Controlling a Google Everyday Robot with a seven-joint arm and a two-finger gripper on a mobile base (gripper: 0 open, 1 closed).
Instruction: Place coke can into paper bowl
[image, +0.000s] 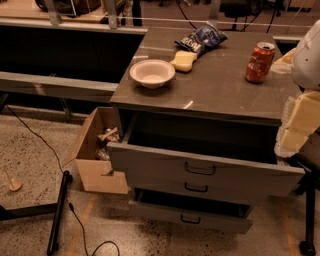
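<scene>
The red coke can (259, 62) stands upright on the grey cabinet top (220, 90), near its right back part. The off-white paper bowl (152, 73) sits upright and empty on the left part of the same top, well apart from the can. My gripper (299, 122) hangs at the right edge of the view, beside the cabinet's right front corner, higher than and to the right of the can. It holds nothing that I can see.
A yellow sponge block (183, 61) lies just right of the bowl, with a dark blue chip bag (201, 38) behind it. The top drawer (200, 165) stands pulled out, and a lower one slightly. An open cardboard box (97, 155) sits on the floor at left, with cables nearby.
</scene>
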